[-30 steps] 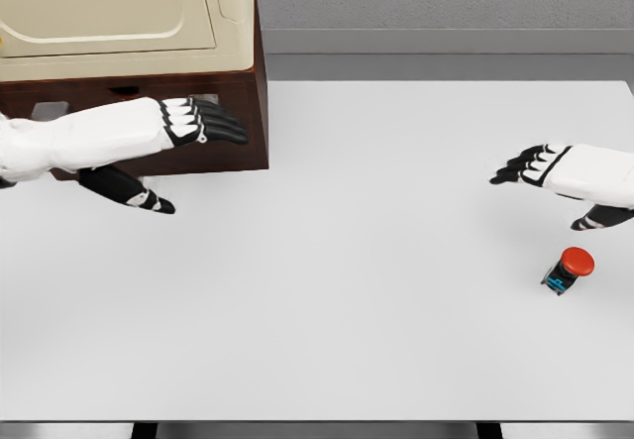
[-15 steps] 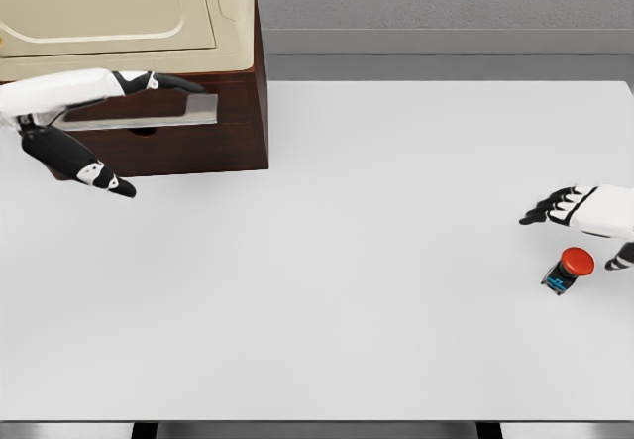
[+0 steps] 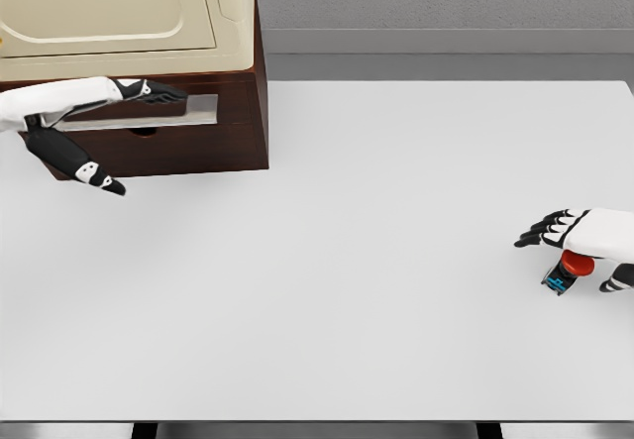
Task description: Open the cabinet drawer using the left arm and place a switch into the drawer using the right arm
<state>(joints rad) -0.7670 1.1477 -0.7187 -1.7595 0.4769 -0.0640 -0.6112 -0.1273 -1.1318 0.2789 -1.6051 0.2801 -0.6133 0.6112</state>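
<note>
Cabinet point(image 3: 198, 147) first, since it is the biggest thing you have: a dark brown box in the upper left of the frame, carrying a cream-coloured appliance point(image 3: 119, 13) on top, with a grey metal bar point(image 3: 168, 112) running across its front face where the drawer sits; from this view you cannot tell whether the drawer is pulled out at all. Beneath everything, the white counter point(image 3: 347, 261) fills most of the frame, with a grey wall along the top edge. Your left hand point(image 3: 84, 112) comes in from the left edge at the upper left, its white forearm level with the grey bar; the dark fingers point(image 3: 158, 90) reach along the top of that bar, while the thumb point(image 3: 84, 166) hangs down in front of the cabinet's lower face, so the hand is spread and you cannot tell if it grips the bar. Your right hand point(image 3: 584, 241) enters from the right edge at mid height, its fingers point(image 3: 540, 231) stretched out toward the left and spread wide, holding nothing. Just under that palm, touching or nearly so, sits the switch point(image 3: 567, 271), lower right of the frame: a small red push-button on a dark base with a blue mark, resting on the counter and partly covered by the hand.
</note>
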